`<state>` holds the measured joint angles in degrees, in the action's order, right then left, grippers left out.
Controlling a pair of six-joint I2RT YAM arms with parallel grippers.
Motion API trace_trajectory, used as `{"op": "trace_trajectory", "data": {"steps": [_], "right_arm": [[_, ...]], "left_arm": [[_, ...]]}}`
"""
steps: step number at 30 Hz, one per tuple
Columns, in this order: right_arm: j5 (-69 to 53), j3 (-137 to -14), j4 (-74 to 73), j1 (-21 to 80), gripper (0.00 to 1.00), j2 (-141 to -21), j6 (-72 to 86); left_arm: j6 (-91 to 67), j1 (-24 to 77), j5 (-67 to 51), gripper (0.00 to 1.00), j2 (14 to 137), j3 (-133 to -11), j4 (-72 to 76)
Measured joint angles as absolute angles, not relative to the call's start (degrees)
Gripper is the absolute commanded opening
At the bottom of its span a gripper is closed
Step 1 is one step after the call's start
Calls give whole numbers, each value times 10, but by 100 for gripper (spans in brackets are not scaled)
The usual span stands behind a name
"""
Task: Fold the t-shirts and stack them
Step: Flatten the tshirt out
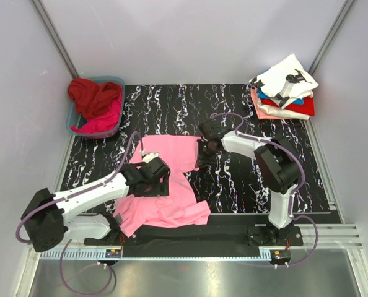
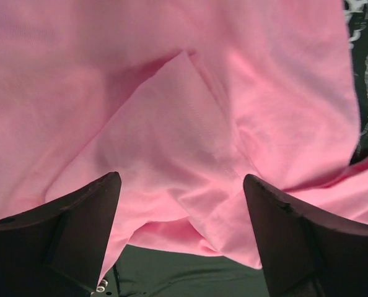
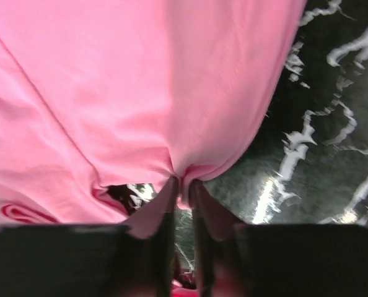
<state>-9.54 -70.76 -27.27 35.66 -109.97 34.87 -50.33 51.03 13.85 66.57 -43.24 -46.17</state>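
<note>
A light pink t-shirt (image 1: 171, 179) lies spread and rumpled on the black marbled mat, filling most of the left wrist view (image 2: 171, 111) and about half of the right wrist view (image 3: 140, 80). My left gripper (image 1: 156, 173) hovers over its middle with jaws wide open (image 2: 181, 185) and nothing between them. At the shirt's right edge, my right gripper (image 1: 205, 148) is shut on a pinch of pink cloth (image 3: 184, 182). A stack of folded t-shirts (image 1: 284, 93) sits at the back right, white with black print on top. Dark red and magenta t-shirts (image 1: 97, 102) fill a basket at the back left.
The blue basket (image 1: 72, 120) stands at the mat's back left corner. Grey walls enclose the mat (image 1: 258, 179) on three sides. A metal rail (image 1: 190, 253) runs along the near edge by the arm bases.
</note>
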Motion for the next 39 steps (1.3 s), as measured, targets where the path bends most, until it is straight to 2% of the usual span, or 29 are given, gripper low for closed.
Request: {"op": "trace_trajectory", "data": {"steps": [1,2,3,4,6,13,18,22,30,39], "right_arm": [[-105,-712,-271,354,10,-1105,348],[-119,-715,-267,349,0,-1111,346],[-135,-719,-264,340,0,-1117,344],[-148,-722,-261,330,0,-1122,345],[-174,-729,-256,296,0,-1131,343],[-205,-731,-279,141,0,-1102,323],[-190,-648,-300,50,0,-960,308],[-156,-577,-307,-14,0,-843,305],[-95,-475,-350,-20,0,-683,318],[-4,-456,-397,-29,0,-602,345]], "left_arm": [[-509,509,139,57,674,-427,-459],[-516,505,139,48,682,-420,-452],[-515,502,138,37,691,-412,-441],[-512,496,134,21,698,-403,-427],[-510,483,128,2,712,-382,-399],[-484,460,123,0,764,-391,-348],[-439,439,152,0,790,-458,-386],[-365,378,193,0,798,-565,-448],[-208,246,263,0,865,-742,-475],[-119,132,269,0,942,-782,-462]]}}
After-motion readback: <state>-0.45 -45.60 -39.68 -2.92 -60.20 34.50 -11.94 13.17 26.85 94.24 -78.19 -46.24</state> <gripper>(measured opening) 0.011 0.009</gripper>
